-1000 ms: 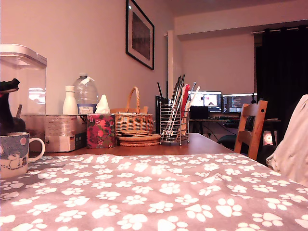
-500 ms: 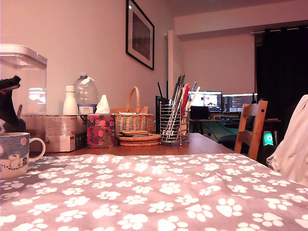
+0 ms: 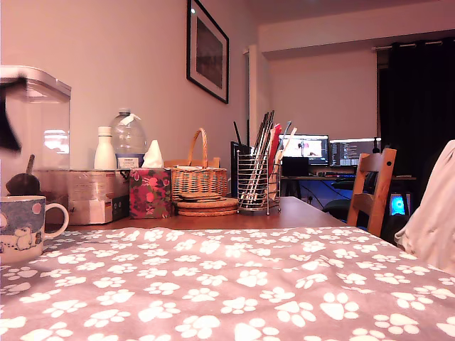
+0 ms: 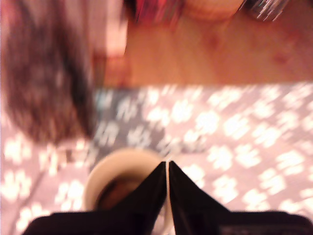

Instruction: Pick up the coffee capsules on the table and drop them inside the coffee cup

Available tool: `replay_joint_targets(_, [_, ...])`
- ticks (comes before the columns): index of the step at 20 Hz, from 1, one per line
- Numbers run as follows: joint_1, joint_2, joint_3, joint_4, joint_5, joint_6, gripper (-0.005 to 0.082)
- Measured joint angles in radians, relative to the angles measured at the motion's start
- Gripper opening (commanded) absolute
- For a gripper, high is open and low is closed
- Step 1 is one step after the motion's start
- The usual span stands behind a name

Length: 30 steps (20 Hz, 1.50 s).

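The white mug (image 3: 21,226) with pale blue animal print stands on the paw-print cloth at the exterior view's left edge. High above it, my gripper (image 3: 6,121) shows only as a dark blur at that edge. In the wrist view my gripper (image 4: 167,164) hangs over the mug (image 4: 100,171), its black fingers (image 4: 146,196) pressed together with nothing between them. A brown shape (image 4: 117,192) lies inside the mug, too blurred to name. No capsule shows on the cloth.
Behind the mug stand a clear plastic box (image 3: 39,121), a cardboard box (image 3: 89,197), a floral tissue box (image 3: 149,192), a wicker basket (image 3: 197,179) and a wire utensil holder (image 3: 257,186). A wooden chair (image 3: 373,186) is at the exterior view's right. A dark blurred mass (image 4: 46,73) sits beside the mug.
My gripper has risen from just above the mug and stayed at the exterior view's left edge, now mostly out of that view. The mug has not moved.
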Motion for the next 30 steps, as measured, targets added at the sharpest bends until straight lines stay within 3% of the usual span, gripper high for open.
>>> replay_joint_targets(7, [-0.076,-0.101,-0.013,0.035,-0.050,0.001,-0.0021])
replay_joint_targets(15, [-0.088,-0.230,-0.295,0.195,-0.056,0.001,-0.0021])
replay_joint_targets(20, [-0.088,-0.405,-0.449,0.257,-0.069,-0.001,-0.0021])
replay_joint_targets(30, [-0.088,-0.823,-0.706,0.265,-0.126,-0.075,-0.0021])
